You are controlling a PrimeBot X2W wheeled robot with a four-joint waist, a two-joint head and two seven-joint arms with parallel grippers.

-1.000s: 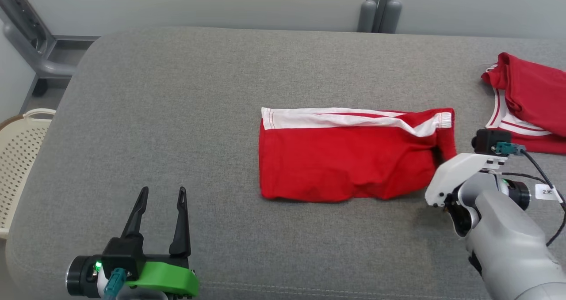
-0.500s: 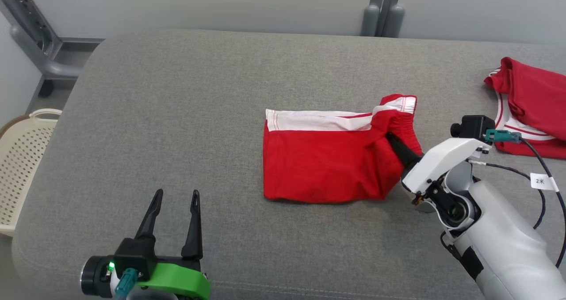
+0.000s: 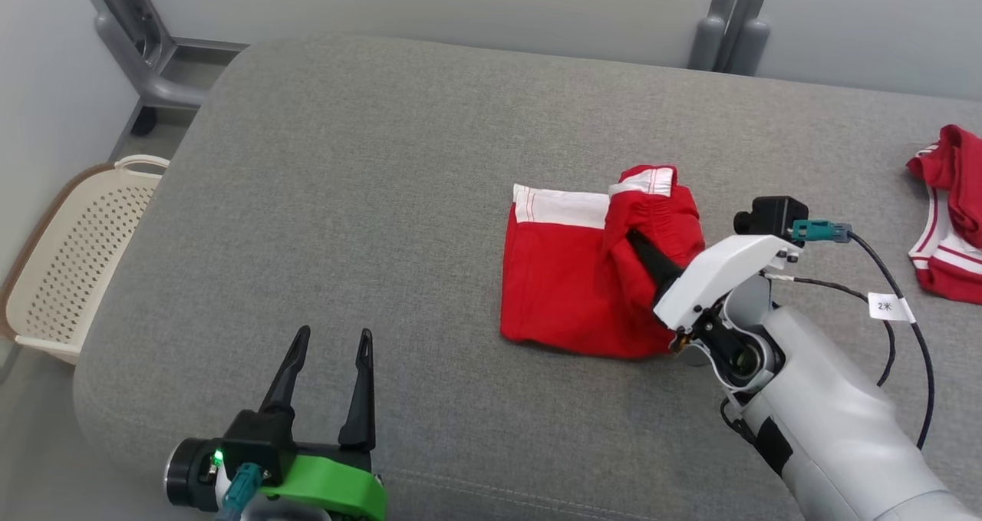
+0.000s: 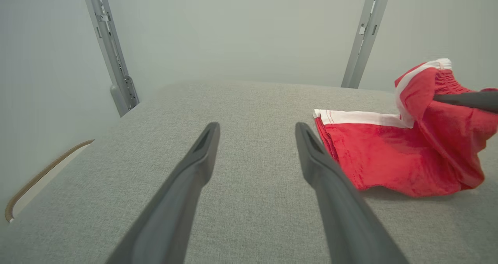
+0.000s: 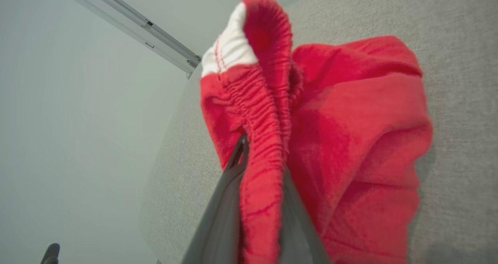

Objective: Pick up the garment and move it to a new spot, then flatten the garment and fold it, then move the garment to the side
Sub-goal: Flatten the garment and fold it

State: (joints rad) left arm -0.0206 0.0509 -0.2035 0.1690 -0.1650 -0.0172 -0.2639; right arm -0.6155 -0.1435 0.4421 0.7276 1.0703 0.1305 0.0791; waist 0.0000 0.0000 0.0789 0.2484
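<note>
You're mid-fold: the right gripper (image 3: 635, 239) is pinched shut on the waistband end of the shorts (image 3: 560, 291), raised at their 3 o'clock side, mid-pad (image 3: 368, 199). Next, carry it toward 9 o'clock and lay it flat. The left gripper (image 3: 334, 333) hovers wide open at 7 o'clock.

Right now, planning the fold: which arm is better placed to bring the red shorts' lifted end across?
Right. The right gripper is shut on the waistband of the white-trimmed red shorts, lifting that end off the grey cushion. The left gripper stands open, apart from them.
</note>
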